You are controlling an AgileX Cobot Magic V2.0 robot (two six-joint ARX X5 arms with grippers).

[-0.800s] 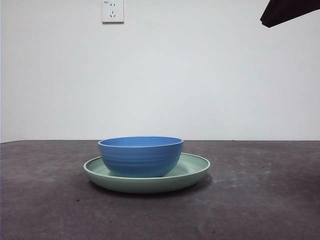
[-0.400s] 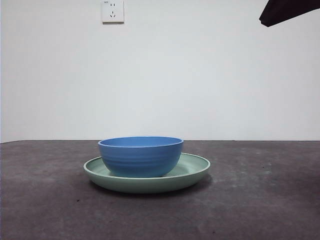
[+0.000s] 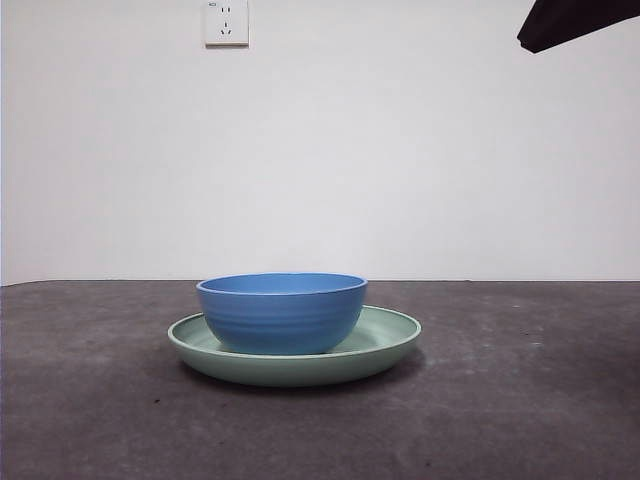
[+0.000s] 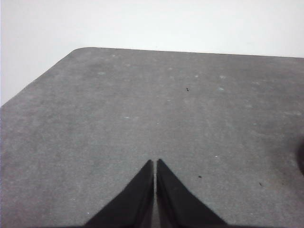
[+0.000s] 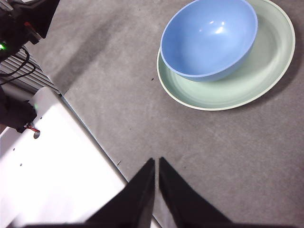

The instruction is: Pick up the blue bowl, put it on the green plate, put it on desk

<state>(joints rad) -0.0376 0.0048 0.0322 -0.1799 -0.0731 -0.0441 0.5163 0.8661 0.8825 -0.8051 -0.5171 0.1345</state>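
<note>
Front view is showing the blue bowl (image 3: 281, 312) sitting upright inside the green plate (image 3: 388, 338), off-centre toward one side of it, with the plate resting flat on the desk (image 3: 520, 400) near the middle of its width. Nothing is touching either item. A black arm tip (image 3: 575, 20) is showing only at the upper corner of this view, well clear of the dishes.

Right wrist view is showing the right gripper (image 5: 156, 164) with its jaws pressed together and holding nothing, hanging above bare desk close to the desk's edge, where a white base panel (image 5: 52, 166) is adjoining. From these jaws the bowl (image 5: 209, 38) and plate (image 5: 266, 66) are lying ahead and off to one side, apart from the fingertips and partly cut off by the top edge of the frame.

Left wrist view is showing the left gripper (image 4: 155, 164) likewise closed and empty, facing a rounded corner of the desk with no dish clearly in sight.

The bowl is already resting on the plate, so the placing step is judged done and the remaining step appears to be moving it down to the desk. The right gripper is judged the nearer arm; being round, the bowl is offering no long axis, so any rim point is serving, and the jaws must spread first
</note>
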